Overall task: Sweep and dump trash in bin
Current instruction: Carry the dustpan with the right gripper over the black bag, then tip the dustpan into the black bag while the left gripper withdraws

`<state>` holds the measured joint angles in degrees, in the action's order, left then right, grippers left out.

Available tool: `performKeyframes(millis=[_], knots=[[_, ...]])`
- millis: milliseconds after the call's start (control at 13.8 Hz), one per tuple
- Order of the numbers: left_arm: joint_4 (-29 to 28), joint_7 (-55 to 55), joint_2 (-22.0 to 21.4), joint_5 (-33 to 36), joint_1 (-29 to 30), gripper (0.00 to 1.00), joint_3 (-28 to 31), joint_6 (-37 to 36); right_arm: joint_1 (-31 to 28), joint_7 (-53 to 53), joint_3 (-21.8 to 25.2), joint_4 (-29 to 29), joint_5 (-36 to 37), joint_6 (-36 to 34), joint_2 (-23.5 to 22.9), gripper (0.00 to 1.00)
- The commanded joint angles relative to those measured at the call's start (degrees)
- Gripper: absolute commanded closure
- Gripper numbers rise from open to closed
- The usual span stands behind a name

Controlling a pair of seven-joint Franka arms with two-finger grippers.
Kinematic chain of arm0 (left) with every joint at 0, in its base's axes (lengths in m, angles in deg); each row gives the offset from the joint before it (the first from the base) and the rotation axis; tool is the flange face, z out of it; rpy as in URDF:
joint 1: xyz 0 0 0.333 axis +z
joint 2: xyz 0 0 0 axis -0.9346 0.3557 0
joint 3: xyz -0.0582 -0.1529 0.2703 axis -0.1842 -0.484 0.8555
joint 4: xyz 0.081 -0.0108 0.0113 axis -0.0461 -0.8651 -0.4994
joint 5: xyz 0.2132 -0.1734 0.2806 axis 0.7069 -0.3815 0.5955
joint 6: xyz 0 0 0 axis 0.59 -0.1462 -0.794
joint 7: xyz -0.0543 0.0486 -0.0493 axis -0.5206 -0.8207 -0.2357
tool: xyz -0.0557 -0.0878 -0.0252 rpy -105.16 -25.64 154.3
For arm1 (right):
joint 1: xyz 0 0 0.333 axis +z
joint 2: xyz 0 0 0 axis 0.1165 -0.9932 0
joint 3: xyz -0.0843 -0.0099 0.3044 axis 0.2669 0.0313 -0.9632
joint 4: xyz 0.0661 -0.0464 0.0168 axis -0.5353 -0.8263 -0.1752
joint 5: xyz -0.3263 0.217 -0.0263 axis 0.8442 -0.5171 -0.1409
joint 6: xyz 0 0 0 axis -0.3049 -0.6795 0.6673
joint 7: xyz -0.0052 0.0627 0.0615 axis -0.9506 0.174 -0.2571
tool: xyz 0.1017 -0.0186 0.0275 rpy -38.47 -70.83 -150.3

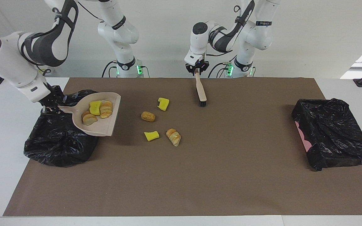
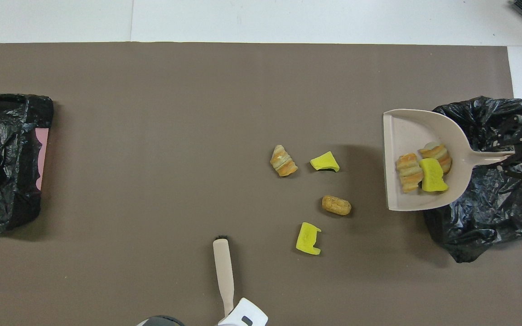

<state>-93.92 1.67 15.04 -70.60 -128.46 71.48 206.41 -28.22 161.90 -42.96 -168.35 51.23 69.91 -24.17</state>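
Observation:
My right gripper (image 1: 51, 107) is shut on the handle of the beige dustpan (image 1: 101, 114), holding it raised over the edge of a black-bagged bin (image 1: 58, 141). The pan holds three bits of trash: a yellow sponge chunk (image 1: 95, 107) and two bread pieces (image 1: 106, 109). Four bits lie on the brown mat: a yellow chunk (image 1: 163, 103), a brown roll (image 1: 148, 116), a second yellow chunk (image 1: 151, 135) and a croissant piece (image 1: 173, 137). My left gripper (image 1: 196, 69) is letting go of the beige brush (image 1: 200, 89), bristles down, beside the loose bits.
The brown mat (image 1: 200, 175) covers most of the table. A second black-bagged bin with a pink side (image 1: 331, 135) stands at the left arm's end. In the overhead view the dustpan (image 2: 406, 136) overlaps the bin (image 2: 492, 213) at the right arm's end.

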Motion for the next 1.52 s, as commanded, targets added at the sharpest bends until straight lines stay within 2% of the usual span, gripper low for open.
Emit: performKeyframes(millis=[0, 145, 363, 508, 799, 944, 1234, 1452], knots=[[5.4, 5.4, 2.8, -0.3, 5.2, 0.00, 0.5, -0.7, -4.8, 3.6, -0.6, 1.4, 4.0, -0.8, 0.2, 1.00], [12.0, 10.7, 5.7, 0.6, 10.4, 0.00, 0.7, -5.2, -7.4, 3.8, -0.6, 1.5, 7.4, -0.6, 0.3, 1.00], [19.4, 19.6, 6.6, 8.2, 18.7, 0.00, 0.7, -9.5, -8.5, 2.7, -0.5, 1.5, 13.9, 2.3, 0.3, 1.00], [24.0, 27.9, 6.6, 8.7, 25.9, 0.00, 0.8, -10.2, -7.7, -0.4, -0.6, 1.5, 20.0, 4.7, 0.3, 1.00], [37.9, 40.8, 9.1, 8.7, 36.3, 0.00, 0.8, -18.8, -4.3, -8.1, -1.2, 1.2, 29.6, 4.4, 2.3, 1.00], [43.5, 46.4, 10.2, 9.0, 40.3, 0.00, 0.8, -22.1, -2.0, -12.8, -1.2, 0.7, 33.7, 2.5, 3.4, 1.00], [53.2, 57.5, 10.2, 9.2, 48.7, 0.00, 0.9, -29.0, 3.9, -25.1, -1.2, -1.7, 41.2, -6.2, 5.5, 1.00], [58.8, 64.3, 10.8, 9.1, 54.3, 0.00, 1.0, -34.2, 5.4, -26.9, -1.3, -2.6, 45.9, -8.4, 7.0, 1.00]])
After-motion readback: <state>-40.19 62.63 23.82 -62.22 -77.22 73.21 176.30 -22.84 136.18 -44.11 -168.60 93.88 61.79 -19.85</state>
